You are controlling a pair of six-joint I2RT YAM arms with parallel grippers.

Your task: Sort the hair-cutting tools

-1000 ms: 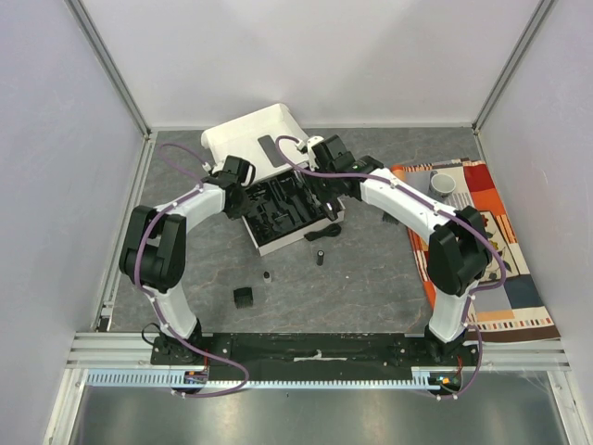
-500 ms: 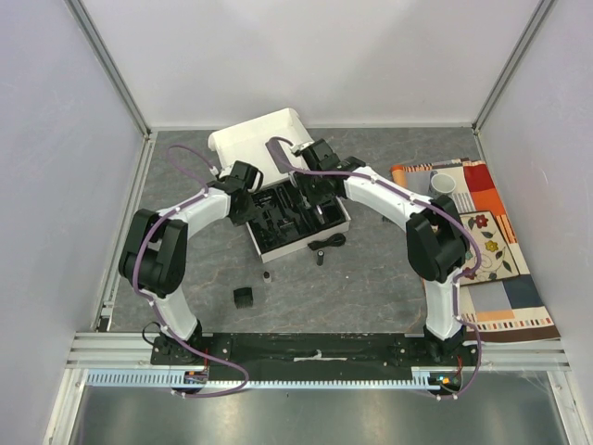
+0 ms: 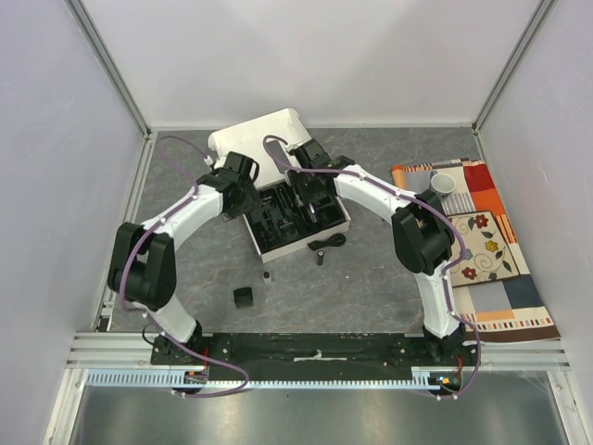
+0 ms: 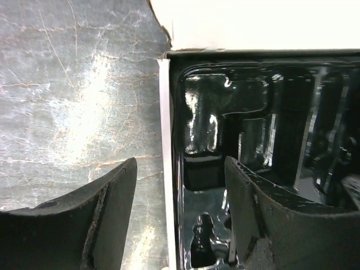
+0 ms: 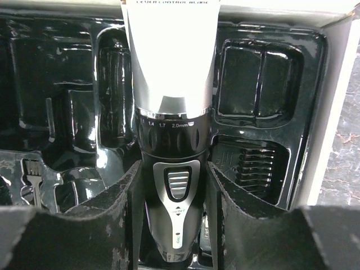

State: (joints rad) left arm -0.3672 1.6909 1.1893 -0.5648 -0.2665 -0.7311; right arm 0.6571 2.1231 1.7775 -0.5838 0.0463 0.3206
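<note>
My right gripper (image 5: 171, 169) is shut on the black-and-silver hair clipper (image 5: 171, 135), which hangs lengthwise over the black tray (image 5: 73, 84) of the white box (image 3: 298, 245). A black comb attachment (image 5: 256, 163) lies in a tray pocket to the right of the clipper. My left gripper (image 4: 180, 166) is open and straddles the box's left wall (image 4: 164, 135), with nothing held. On the table in front of the box lie a coiled cord (image 3: 327, 243), two tiny cylinders (image 3: 320, 258) (image 3: 267, 276) and a small black bit (image 3: 243, 297). In the top view both grippers (image 3: 246, 193) (image 3: 311, 193) are over the box.
The box's white lid (image 3: 250, 139) stands open behind the tray. A grey cup (image 3: 442, 184) sits on a colourful patterned mat (image 3: 486, 250) at the right. Metal frame rails (image 3: 130, 213) border the grey table on the left and near sides.
My left gripper's jaws have opened wide at the box's left wall. The right arm has come down, lowering the clipper toward the tray.
</note>
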